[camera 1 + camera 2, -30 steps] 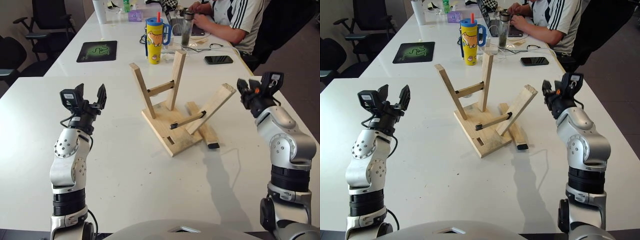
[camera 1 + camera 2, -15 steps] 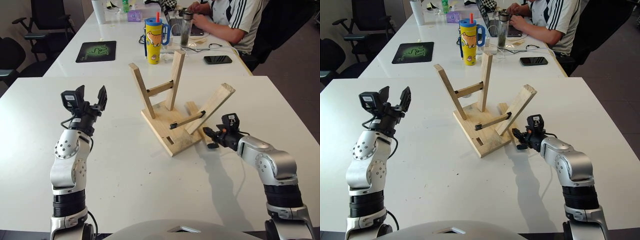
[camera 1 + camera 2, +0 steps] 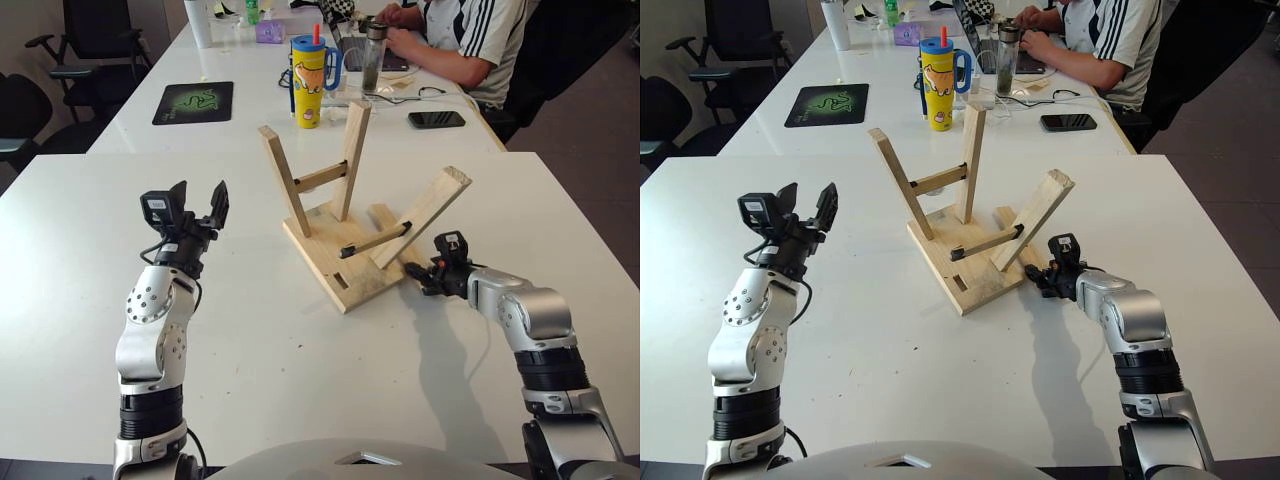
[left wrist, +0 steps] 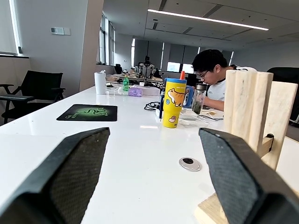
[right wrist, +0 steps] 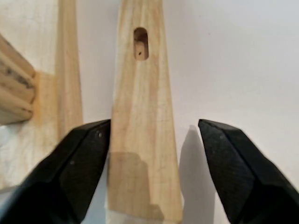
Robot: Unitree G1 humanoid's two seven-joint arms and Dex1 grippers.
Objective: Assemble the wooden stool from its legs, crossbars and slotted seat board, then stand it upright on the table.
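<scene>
My right claw (image 3: 420, 276) is down at the table (image 3: 300, 380), fingers spread wide on either side of the loose leg (image 5: 140, 93), gripping nothing yet. To do this well I'd centre on its width, close squarely across the two long edges (not over the slot), then lift clear of the seat board (image 3: 345, 268) just beside it. It's pale wood, lying flat, with one oval slot in its upper face. Left claw (image 3: 200, 196) hovers open, well apart.

loose leg (image 5: 142, 140) cut off at the edge, partly hidden behind leaning leg (image 3: 425, 215)
</scene>
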